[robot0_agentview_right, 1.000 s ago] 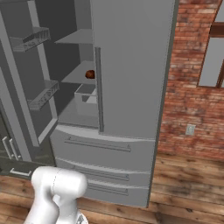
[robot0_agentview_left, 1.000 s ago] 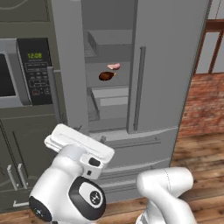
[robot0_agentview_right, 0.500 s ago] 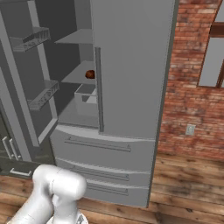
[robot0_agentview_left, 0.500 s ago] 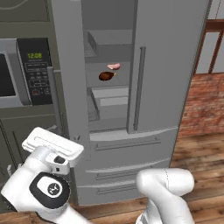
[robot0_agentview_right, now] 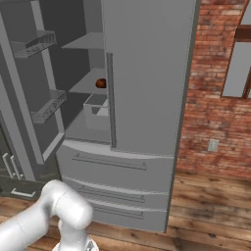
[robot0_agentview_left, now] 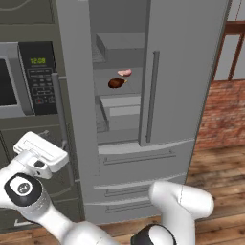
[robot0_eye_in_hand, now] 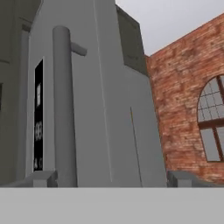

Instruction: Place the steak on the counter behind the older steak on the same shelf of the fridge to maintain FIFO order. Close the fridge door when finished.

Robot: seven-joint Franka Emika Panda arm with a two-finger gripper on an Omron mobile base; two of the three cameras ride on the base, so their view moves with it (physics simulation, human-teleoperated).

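Two steaks sit shelved, pink steak (robot0_agentview_left: pixel 125 72) at one o'clock of older steak (robot0_agentview_left: pixel 116 83); tool (robot0_eye_in_hand: pixel 109 178) spread, so I'd push the stiff fridge door (robot0_agentview_left: pixel 72 95) flat-on.

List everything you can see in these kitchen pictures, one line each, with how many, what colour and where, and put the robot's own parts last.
fridge: one, grey, centre, left door swung open, right door shut
steak: one, pale pink, on the shelf, behind the dark one
older steak: one, dark reddish-brown, on the same shelf, nearer the front
shelf: one, light grey, middle of the open compartment
box drawer: one, grey, below the shelf
door handle: one, grey bar, straight ahead of the hand
microwave: one, dark, left of the fridge
brick wall: red, right of the fridge
wooden floor: brown
gripper: one, open, facing the door handle
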